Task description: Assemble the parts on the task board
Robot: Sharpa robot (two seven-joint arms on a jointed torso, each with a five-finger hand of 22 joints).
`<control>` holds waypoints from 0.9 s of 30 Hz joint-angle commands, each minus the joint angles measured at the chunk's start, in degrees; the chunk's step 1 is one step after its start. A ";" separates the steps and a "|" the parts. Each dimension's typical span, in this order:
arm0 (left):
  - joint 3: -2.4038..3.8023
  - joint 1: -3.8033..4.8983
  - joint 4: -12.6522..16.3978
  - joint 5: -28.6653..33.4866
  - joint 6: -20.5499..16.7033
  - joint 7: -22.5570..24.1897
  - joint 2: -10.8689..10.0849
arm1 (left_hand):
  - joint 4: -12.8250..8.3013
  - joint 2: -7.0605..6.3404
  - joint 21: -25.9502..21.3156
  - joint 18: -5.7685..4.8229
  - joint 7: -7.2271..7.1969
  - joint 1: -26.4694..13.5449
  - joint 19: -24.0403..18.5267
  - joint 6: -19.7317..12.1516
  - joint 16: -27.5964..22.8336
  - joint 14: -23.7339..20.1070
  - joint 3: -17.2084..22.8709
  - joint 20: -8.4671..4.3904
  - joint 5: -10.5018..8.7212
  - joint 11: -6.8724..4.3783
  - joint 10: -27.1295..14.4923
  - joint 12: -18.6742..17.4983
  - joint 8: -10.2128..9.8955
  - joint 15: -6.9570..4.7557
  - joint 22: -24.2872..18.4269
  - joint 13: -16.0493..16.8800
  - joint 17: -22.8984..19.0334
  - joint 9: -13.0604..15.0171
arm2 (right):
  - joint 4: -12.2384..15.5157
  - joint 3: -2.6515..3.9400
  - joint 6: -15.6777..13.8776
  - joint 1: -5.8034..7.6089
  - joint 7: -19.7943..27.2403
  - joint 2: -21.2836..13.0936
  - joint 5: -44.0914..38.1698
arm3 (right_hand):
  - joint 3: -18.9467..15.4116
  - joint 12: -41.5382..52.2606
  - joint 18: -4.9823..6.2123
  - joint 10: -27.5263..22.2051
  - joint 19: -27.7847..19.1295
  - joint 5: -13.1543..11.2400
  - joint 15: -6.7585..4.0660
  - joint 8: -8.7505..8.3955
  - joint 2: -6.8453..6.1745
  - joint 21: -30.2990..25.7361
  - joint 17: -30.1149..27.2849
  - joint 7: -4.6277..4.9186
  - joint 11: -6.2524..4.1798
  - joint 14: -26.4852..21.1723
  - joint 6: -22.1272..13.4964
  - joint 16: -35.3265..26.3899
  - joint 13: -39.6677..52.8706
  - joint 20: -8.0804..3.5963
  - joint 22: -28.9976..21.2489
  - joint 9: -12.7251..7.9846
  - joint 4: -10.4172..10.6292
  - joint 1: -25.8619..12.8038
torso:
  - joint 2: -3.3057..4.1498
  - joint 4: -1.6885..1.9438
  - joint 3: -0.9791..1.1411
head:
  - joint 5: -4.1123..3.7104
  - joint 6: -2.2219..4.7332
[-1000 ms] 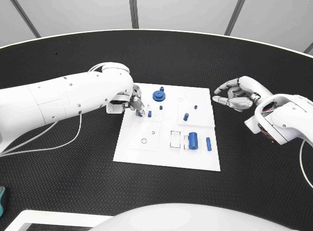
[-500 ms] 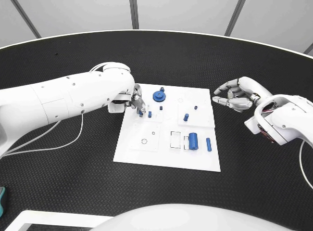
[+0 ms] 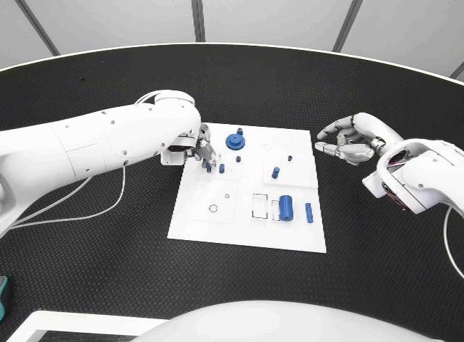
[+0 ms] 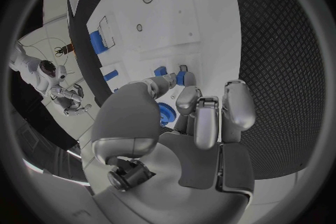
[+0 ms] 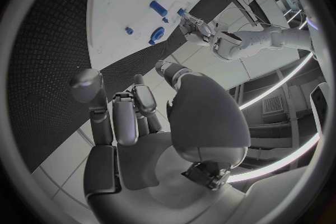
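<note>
Left hand (image 3: 196,151) at the board's (image 3: 227,228) far-left corner, fingers (image 3: 204,162) on a small blue peg (image 3: 208,168). Right hand (image 3: 350,139) hovers over the counter (image 3: 108,256) just beside the board's right edge, fingers curled, holding nothing.

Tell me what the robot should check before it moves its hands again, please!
1. Left hand over the task board: ok, at its far left corner.
2. Left hand holding a part: cannot tell; fingertips sit at a small blue peg, contact unclear.
3. Right hand off the board: ok, beside its right edge, fingers curled, nothing in them.
4. Big blue cylinder in place: ok, lying near the board's right side.
5. Blue round knob part clear of the left hand: ok, a gap shows.
</note>
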 commanded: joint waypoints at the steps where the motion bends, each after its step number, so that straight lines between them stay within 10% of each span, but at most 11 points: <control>1: -0.01 0.00 -0.15 0.00 -0.46 -1.58 0.07 | -0.25 0.31 0.20 -0.82 -1.36 0.35 0.31 0.93 0.18 5.97 0.34 -0.27 0.24 -0.33 -0.14 0.05 0.00 -0.46 -0.04 -0.05 15.09 1.73 | 0.00 0.00 0.02 0.00 0.00 0.02 0.00 | -0.08 0.16 0.96 0.15 0.27 0.15 -0.52 0.35 -0.05 -0.18 4.94 -0.11 -0.14 3.42 -0.44 -0.39 0.02 -0.16 -0.08 -0.05 0.29 -0.01 | -0.02 0.06 -0.01 | -0.05 0.02; 27: -0.02 -0.01 -0.01 -0.01 -0.55 -0.18 -0.52 | -0.78 0.13 0.12 -0.81 -1.41 0.73 0.26 0.62 0.18 5.97 0.71 -0.36 0.24 -0.40 -0.32 -0.18 -0.13 -0.54 -0.15 -0.36 15.09 1.88 | -0.08 0.00 0.31 0.00 -0.05 0.13 0.00 | -0.07 0.16 0.95 0.14 0.31 0.21 -0.53 0.40 -0.06 -0.15 4.98 -0.11 -0.14 3.43 -0.45 -0.37 0.01 -0.16 -0.04 -0.08 0.27 0.03 | -0.02 0.05 -0.02 | 0.15 -0.01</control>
